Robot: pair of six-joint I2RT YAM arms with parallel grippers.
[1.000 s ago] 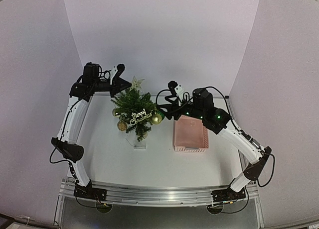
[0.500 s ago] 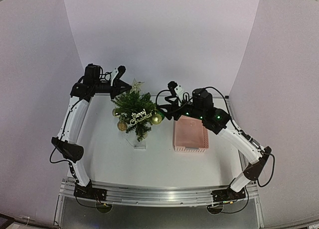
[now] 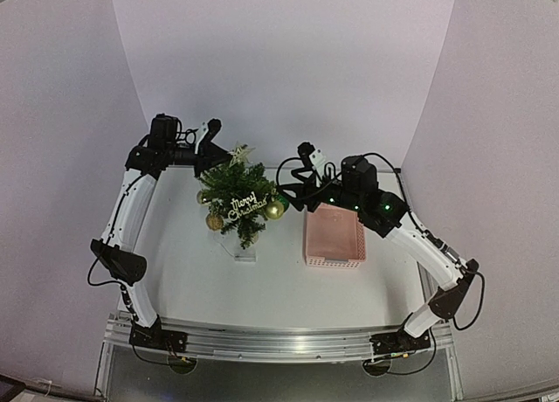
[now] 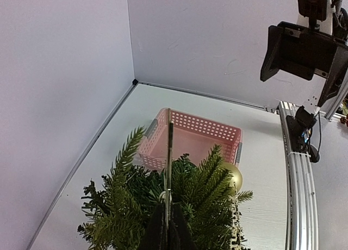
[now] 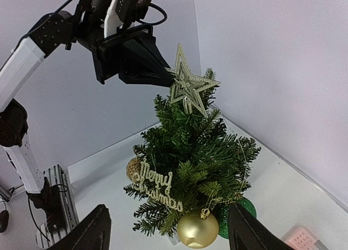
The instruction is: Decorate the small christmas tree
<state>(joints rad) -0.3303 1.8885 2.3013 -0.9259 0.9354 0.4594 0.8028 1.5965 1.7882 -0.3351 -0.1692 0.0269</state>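
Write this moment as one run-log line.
left end effector: shut on star at small christmas tree top | right end effector: open, empty, beside tree

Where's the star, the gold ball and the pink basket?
star [image 5: 189,89], right wrist view, its middle.
gold ball [image 5: 197,228], right wrist view, its shiny front.
pink basket [image 4: 206,125], left wrist view, its holey wall.

Colours on my feed
Dark green small christmas tree [image 5: 190,152], glittery gold star [image 5: 187,87], gold bauble [image 5: 197,228], pink hole-dotted basket [image 4: 201,131].

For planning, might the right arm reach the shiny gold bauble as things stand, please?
Probably yes: its open fingers face the shiny gold bauble low on the small christmas tree, with nothing between.
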